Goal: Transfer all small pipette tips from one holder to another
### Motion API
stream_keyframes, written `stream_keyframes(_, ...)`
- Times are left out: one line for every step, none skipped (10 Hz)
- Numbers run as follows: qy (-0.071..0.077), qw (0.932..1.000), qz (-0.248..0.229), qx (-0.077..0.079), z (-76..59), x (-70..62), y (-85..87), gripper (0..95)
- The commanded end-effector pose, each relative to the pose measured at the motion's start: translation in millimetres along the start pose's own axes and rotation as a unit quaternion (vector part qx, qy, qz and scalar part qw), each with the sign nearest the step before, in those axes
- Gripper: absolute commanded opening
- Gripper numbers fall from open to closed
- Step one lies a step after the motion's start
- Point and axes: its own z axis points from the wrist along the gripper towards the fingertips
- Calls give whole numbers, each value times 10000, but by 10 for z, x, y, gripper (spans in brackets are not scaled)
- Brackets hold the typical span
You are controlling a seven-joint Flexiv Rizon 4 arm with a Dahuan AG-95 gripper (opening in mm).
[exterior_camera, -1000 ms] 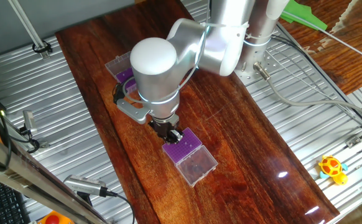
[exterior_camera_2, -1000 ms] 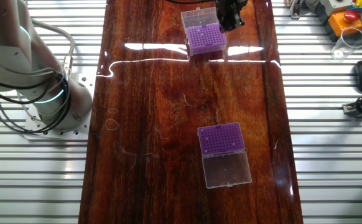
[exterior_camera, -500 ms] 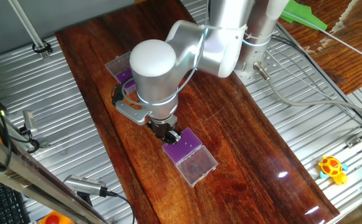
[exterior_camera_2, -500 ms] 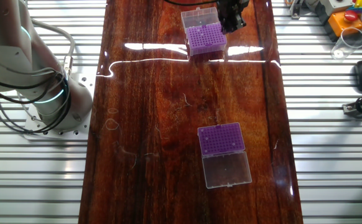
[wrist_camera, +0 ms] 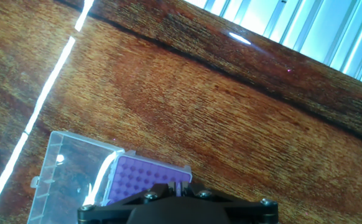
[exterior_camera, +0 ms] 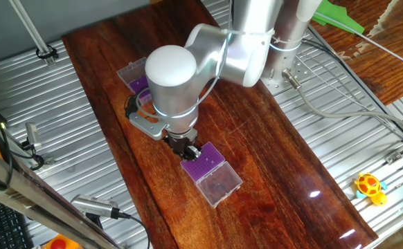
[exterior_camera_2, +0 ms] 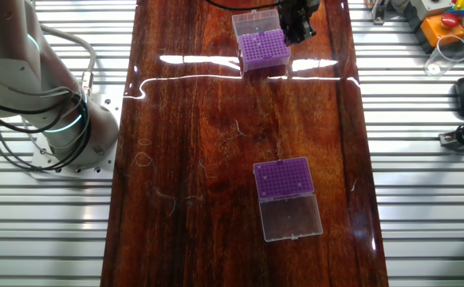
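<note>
Two purple tip holders on the worktop [exterior_camera_2: 216, 143]: one under the hand [exterior_camera_2: 262, 49], also visible at [exterior_camera: 203, 162] with its clear lid [exterior_camera: 221, 185] folded out flat, and the second one [exterior_camera_2: 284, 178] well apart down the board, lid [exterior_camera_2: 292, 217] open too. In the side fixed view that second holder [exterior_camera: 138, 81] is half hidden behind the arm

Change over the last second: barely anything. The hand [exterior_camera_2: 297, 24] has crept a touch to one side along the edge of the near holder, arm elbow [exterior_camera: 174, 79] nudged with it. Neither holder moved, no tip visibly lifted. I read that as fine alignment over a tip row, not a pick or place completed, so task progress is unchanged as far as I can judge

Can't count tips in either rack at this resolution: tops just read as dotted purple grids, so I can't say which is source and which is destination

Hand [exterior_camera: 187, 146]: sitting right at the rim of the holder, fingers dark against the purple. Whether they touch the rack or hover just above, can't tell. Hand view only shows the black mount at the bottom edge over the holder [wrist_camera: 145, 180] and its lid [wrist_camera: 69, 174] and the closed fingertips by the holder's corner. So jaw opening: closed, and I see nothing confirmed between the fingers
</note>
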Motion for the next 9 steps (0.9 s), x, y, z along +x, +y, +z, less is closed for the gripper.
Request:
stream_keyframes(-10, 10000, -4, 19, 11, 0, -10, 0)
stream_keyframes(-14, 10000, -10, 30, 21, 0, -15, 0)
stream_keyframes(-15, 10000, -9, 34, 30, 0, -17, 0)
stream_keyframes(-17, 10000, -7, 41, 36, 0, -19, 0)
stream_keyframes(-15, 10000, -6, 46, 47, 1, -22, 0)
stream_keyframes(-19, 10000, -6, 48, 50, 1, -23, 0)
stream_keyframes(-17, 10000, -3, 50, 54, 2, -25, 0)
stream_keyframes(-19, 10000, -3, 48, 62, 1, -27, 0)
stream_keyframes(-21, 10000, -4, 47, 70, 1, -28, 0)
